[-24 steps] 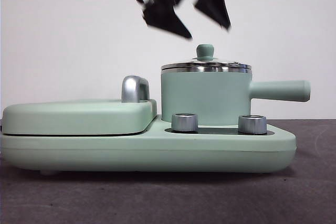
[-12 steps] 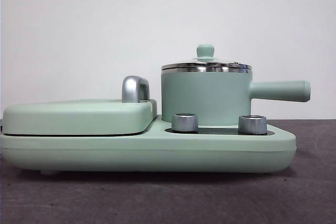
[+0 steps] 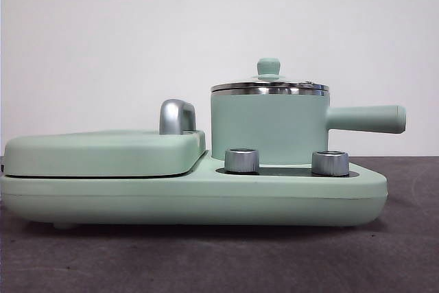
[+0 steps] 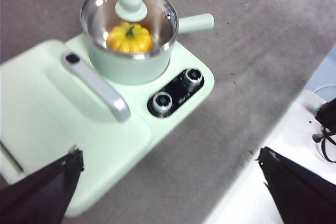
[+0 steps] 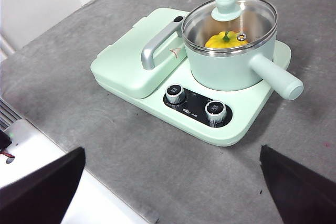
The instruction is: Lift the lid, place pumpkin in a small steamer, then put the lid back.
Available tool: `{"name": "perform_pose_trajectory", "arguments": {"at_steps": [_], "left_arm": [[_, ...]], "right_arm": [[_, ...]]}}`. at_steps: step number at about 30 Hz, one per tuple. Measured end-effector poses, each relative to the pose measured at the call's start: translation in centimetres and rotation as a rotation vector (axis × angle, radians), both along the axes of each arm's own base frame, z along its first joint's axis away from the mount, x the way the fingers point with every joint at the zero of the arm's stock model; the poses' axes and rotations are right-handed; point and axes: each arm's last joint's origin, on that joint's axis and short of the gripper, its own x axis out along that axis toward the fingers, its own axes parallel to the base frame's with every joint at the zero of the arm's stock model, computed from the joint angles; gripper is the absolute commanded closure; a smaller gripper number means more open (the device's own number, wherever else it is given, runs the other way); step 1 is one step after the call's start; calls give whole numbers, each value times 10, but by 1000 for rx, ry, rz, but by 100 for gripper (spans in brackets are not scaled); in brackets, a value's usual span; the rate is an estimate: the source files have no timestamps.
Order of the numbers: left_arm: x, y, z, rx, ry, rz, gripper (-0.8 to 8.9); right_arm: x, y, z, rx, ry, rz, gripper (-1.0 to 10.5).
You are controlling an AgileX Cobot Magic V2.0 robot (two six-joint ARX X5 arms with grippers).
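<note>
The mint-green cooker base (image 3: 206, 197) is lying long across the grey table (image 5: 131, 156). The small steamer (image 3: 269, 127) is standing upright on it, its handle pointing away from the griddle cover (image 3: 103, 152). Both grippers, left gripper (image 4: 173, 192) and right gripper (image 5: 173, 192), are hanging high and clear, jaws spread wide. The lid (image 5: 229, 17) is sitting flat on the steamer's rim, knob up. The pumpkin (image 4: 129, 37) is resting inside, stem up.

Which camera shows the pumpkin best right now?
The left wrist view: the pumpkin shows large through the lid. The right wrist view shows it smaller, partly behind the lid's vent. The front view hides it inside the small steamer.
</note>
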Motion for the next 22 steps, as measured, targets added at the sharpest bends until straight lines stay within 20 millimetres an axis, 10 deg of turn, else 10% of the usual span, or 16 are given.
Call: {"name": "perform_pose_trajectory", "arguments": {"at_steps": [12, 15, 18, 22], "left_arm": [[-61, 50, -83, -230, 10, 115, 271], [-65, 54, -83, -260, -3, 121, 428], [-66, 55, -83, -266, -5, 122, 836], [-66, 55, -83, -266, -6, 122, 794]], "right_arm": [[0, 1, 0, 8, 5, 22, 402], [0, 1, 0, 8, 5, 22, 430], [0, 1, 0, 10, 7, 22, 913], [0, 1, 0, 9, 6, 21, 910]]}}
